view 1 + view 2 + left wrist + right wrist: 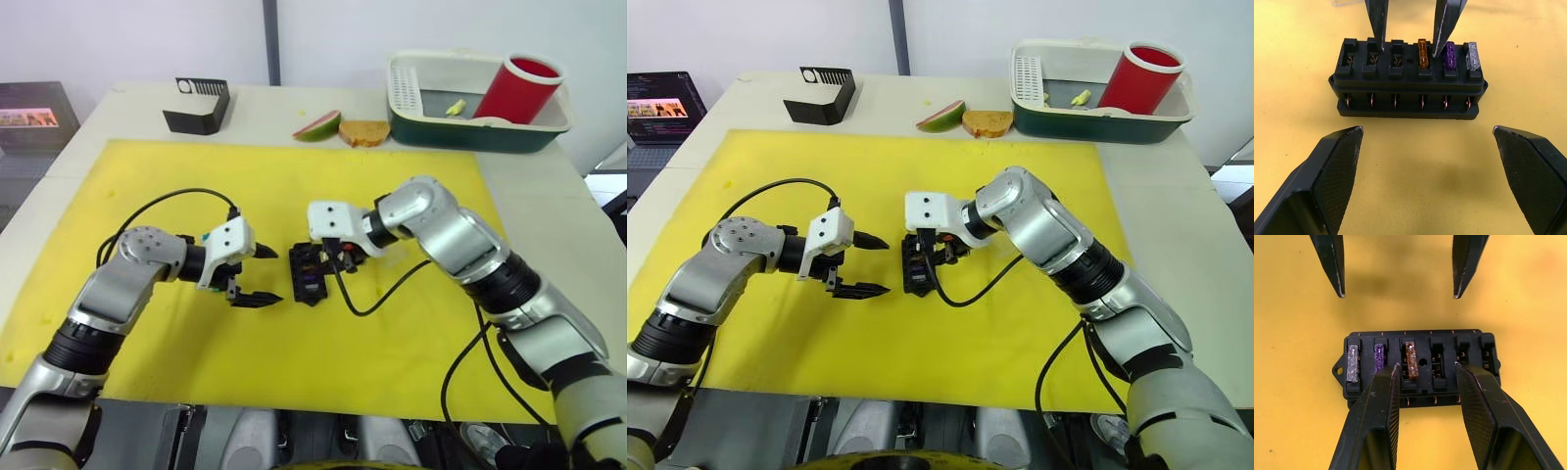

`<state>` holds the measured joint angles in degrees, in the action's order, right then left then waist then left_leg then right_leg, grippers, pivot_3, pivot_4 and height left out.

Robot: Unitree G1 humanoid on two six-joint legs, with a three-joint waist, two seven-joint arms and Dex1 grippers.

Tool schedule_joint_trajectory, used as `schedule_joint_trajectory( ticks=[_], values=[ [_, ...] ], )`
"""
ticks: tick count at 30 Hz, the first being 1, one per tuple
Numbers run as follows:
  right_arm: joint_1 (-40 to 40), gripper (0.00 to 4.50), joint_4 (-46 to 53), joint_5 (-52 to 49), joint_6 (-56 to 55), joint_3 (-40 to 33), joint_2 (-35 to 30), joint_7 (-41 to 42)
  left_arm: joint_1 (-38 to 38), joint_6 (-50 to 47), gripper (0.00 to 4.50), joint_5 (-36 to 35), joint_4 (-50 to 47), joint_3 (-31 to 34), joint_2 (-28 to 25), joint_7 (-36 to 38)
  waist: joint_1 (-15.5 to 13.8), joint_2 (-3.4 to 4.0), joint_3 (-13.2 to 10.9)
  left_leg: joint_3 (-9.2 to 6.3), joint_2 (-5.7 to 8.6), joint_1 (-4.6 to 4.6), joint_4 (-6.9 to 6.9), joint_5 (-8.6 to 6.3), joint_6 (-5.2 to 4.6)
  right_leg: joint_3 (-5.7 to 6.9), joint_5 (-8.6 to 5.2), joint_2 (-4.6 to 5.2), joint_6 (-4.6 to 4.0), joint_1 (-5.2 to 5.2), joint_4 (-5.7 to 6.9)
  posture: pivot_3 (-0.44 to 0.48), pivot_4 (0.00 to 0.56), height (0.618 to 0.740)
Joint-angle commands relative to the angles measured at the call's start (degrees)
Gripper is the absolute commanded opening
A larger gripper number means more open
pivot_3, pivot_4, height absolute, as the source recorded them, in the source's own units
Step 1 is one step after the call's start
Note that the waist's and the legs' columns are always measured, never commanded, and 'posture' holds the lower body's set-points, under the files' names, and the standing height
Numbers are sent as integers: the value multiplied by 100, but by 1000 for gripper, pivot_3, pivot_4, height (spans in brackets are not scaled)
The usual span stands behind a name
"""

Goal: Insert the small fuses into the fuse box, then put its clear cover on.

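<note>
While the fuse box [310, 274] lies on the yellow mat [294, 186] with three slots vacant, the right gripper [1425, 369] hovers released directly above; the left gripper [257, 276], spread empty, waits at its 9 o'clock.

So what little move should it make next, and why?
Probably close the right pincer over the fuse box and press down the amber fuse. The amber, purple and clear fuses are in their slots, three slots are empty, and both pincers are open, holding nothing.
</note>
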<state>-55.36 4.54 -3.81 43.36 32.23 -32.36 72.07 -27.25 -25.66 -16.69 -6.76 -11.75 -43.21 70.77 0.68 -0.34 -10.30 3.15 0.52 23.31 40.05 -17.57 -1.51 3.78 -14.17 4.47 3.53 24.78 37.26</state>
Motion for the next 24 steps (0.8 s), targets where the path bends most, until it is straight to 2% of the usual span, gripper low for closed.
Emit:
schedule_joint_trajectory(
  ticks=[1,6,10,24],
  values=[
    [-266,1865,313,-348,247,-455,27,75,-82,105,4500,9,11,52,10,2,-1,0,0,0,0,0,0,0,0,0,0,0,0,0,0,0,150,740],
    [-211,1865,407,-592,340,-673,8,-12,-108,133,4500,16,86,100,-2,-7,0,0,0,-1,0,0,0,-1,-1,1,0,0,0,1,0,0,150,740],
    [119,71,394,-615,90,-649,-14,-134,-133,133,4500,12,99,121,-3,-13,-9,0,0,-1,0,1,0,-1,-1,0,0,1,0,0,-1,0,150,740],
    [554,29,146,-636,-319,-609,50,-322,-191,93,4500,-32,113,160,13,-24,-1,0,0,-1,0,2,0,0,0,1,0,0,0,1,0,0,150,740]
  ],
)
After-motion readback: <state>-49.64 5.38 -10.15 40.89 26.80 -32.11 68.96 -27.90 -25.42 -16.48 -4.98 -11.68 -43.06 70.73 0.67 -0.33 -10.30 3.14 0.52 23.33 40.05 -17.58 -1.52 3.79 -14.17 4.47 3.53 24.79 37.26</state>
